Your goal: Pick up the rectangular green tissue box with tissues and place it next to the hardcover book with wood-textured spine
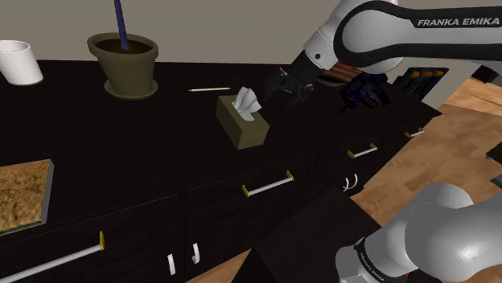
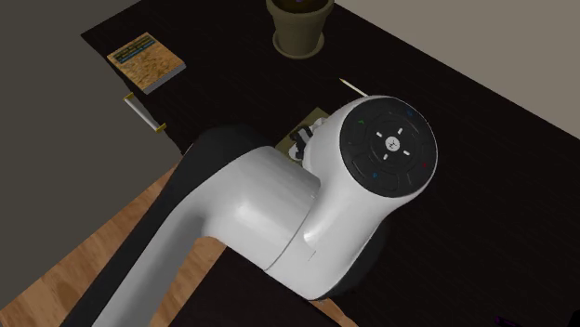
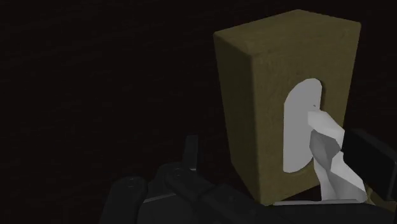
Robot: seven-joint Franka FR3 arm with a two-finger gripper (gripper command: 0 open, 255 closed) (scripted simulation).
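The olive-green tissue box (image 1: pixel 241 122) stands on the dark counter (image 1: pixel 121 153), a white tissue (image 1: pixel 247 100) sticking out of its top. My black gripper (image 1: pixel 290 86) hovers just above it, toward the shoulder view's right, touching nothing. In the wrist view the box (image 3: pixel 267 83) lies close below, with its tissue (image 3: pixel 326 153) near the right finger (image 3: pixel 372 159). The gripper (image 3: pixel 280 159) is open. The book (image 1: pixel 20 193), with a cork-patterned cover, lies at the counter's far left in the shoulder view. My arm hides most of the box (image 2: pixel 299 130); the book (image 2: pixel 144 61) lies at a corner.
A dark flower pot (image 1: pixel 125 63) with a blue stem stands behind the box, a thin pale stick (image 1: pixel 209 89) lies beside it, and a white cup (image 1: pixel 18 62) is at the back left. Drawer handles (image 1: pixel 267 186) line the counter front. Wooden floor (image 1: pixel 450 153) lies on the right.
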